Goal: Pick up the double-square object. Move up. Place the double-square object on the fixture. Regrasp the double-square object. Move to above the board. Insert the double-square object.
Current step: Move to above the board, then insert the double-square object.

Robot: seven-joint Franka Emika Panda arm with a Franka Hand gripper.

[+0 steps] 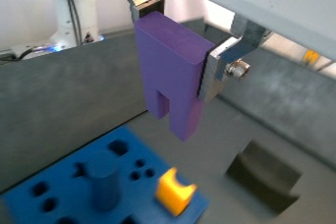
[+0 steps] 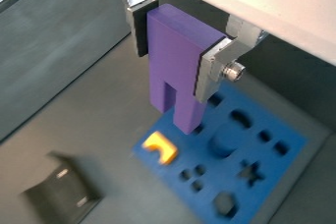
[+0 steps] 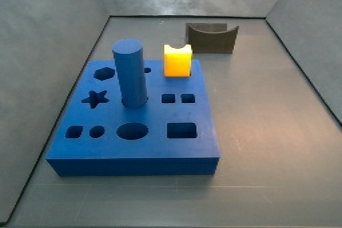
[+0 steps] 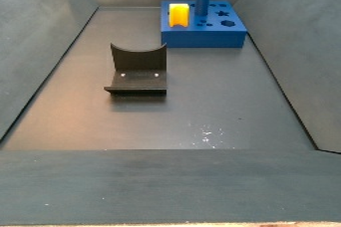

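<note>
Double-square object (image 1: 172,69) clamped upright between gripper (image 1: 184,43) fingers (image 1: 223,63), held in air above board (image 2: 269,149), both wrist views. Fixture (image 4: 136,71) sits empty on floor. Yellow block (image 3: 178,59), blue cylinder (image 3: 128,72) in board.

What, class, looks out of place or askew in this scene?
Nothing stands out. The gripper holds the purple double-square object upright above the board; the fixture stands empty on the floor.
</note>
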